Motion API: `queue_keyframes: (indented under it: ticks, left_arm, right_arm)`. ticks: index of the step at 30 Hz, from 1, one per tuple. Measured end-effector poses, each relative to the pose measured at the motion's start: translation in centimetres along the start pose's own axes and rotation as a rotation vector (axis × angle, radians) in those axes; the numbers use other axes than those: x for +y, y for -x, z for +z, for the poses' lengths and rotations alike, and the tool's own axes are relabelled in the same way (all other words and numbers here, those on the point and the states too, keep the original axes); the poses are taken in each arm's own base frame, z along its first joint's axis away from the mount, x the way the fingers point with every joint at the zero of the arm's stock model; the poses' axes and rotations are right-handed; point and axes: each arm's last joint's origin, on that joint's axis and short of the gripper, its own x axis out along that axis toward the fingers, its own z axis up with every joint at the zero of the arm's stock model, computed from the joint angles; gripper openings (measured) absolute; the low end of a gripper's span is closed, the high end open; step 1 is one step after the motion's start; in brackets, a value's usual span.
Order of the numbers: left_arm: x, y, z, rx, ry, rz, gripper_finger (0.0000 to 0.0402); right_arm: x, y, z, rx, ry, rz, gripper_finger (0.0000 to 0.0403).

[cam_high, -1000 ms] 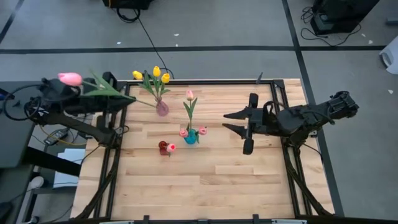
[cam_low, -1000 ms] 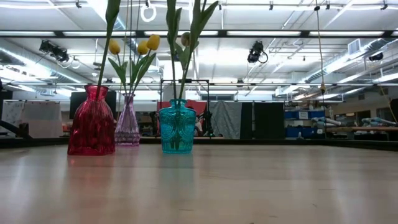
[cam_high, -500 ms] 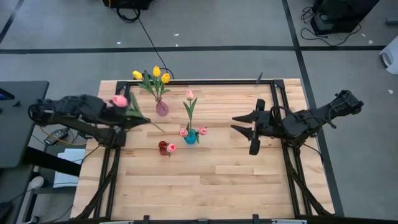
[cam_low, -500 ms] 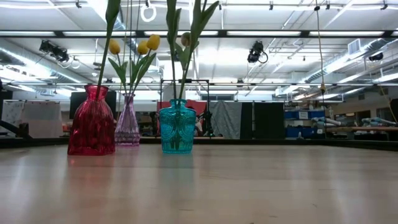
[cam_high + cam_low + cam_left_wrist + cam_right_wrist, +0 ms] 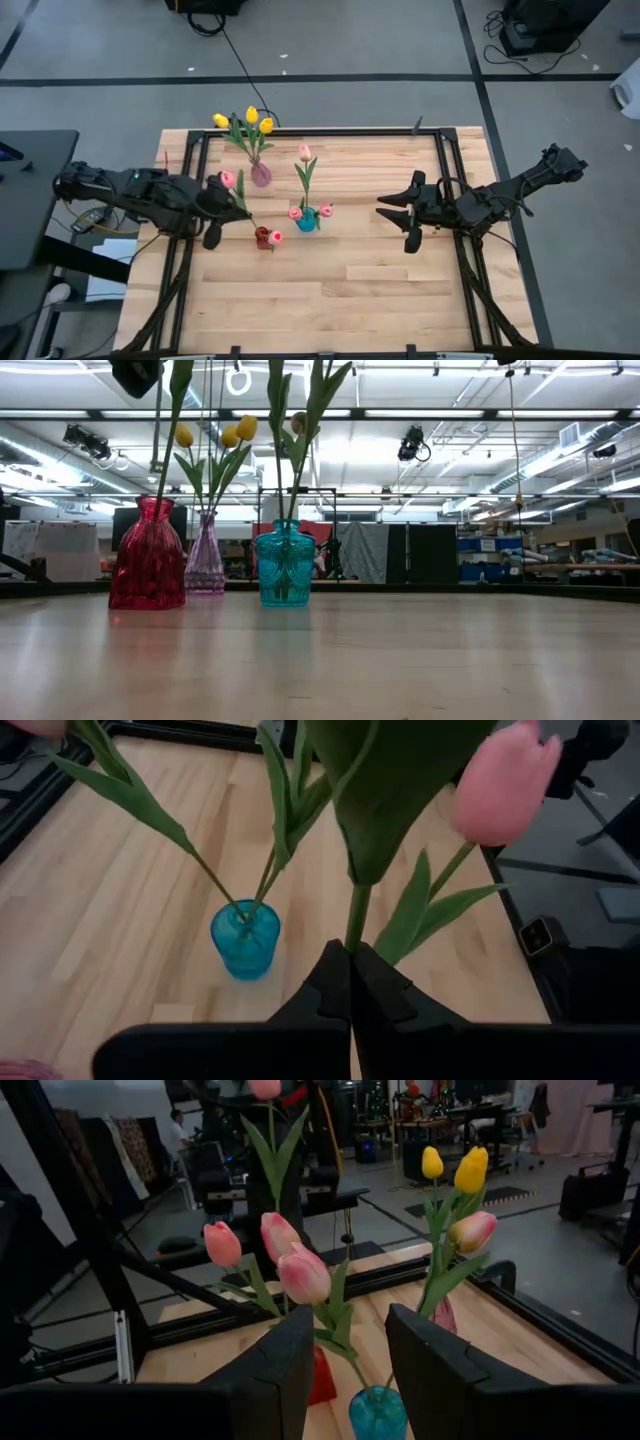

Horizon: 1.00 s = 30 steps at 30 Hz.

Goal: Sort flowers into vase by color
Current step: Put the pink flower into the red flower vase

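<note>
High view: left gripper (image 5: 222,205) carrying a pink tulip (image 5: 228,180) toward the red vase (image 5: 262,237).
Fingers clamp its stem above the worktop; next, lower the stem in. Right gripper (image 5: 398,211) waits open.

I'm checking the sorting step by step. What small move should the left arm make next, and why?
Probably lower the pink tulip stem-first into the red vase. The left gripper is shut on its stem just beside that vase, which already holds a pink flower. The right gripper waits open.

Low view crops the pink tulip heads (image 5: 304,152).
</note>
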Motion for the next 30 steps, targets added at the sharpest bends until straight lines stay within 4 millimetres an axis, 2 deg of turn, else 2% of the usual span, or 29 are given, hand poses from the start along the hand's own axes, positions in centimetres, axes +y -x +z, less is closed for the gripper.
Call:
queue_keyframes:
  ticks: [7, 14, 19, 27, 30]
  left_arm:
    - [0.3, -1.4, -1.5, 0.023, -0.029, 0.038, 0.0001]
    - [0.7, -1.8, -2.8, 0.019, -0.032, 0.063, 0.0001]
    - [0.8, -2.8, -4.2, 0.051, -0.037, 0.057, 0.0003]
    - [1.1, -4.6, -6.9, 0.126, 0.018, 0.010, 0.0039]
    - [1.2, -4.8, -7.3, 0.142, 0.031, 0.014, 0.0063]
  right_arm:
    - [0.0, 0.0, -0.1, -0.002, -0.002, 0.004, 0.0140]
    - [0.0, 0.0, -0.1, -0.001, -0.008, 0.005, 0.0140]
    - [0.0, 0.0, -0.1, 0.002, -0.013, 0.004, 0.0140]
    - [0.0, 0.0, -0.1, 0.002, -0.013, 0.003, 0.0140]
    - [0.0, 0.0, -0.1, 0.002, -0.013, 0.003, 0.0140]
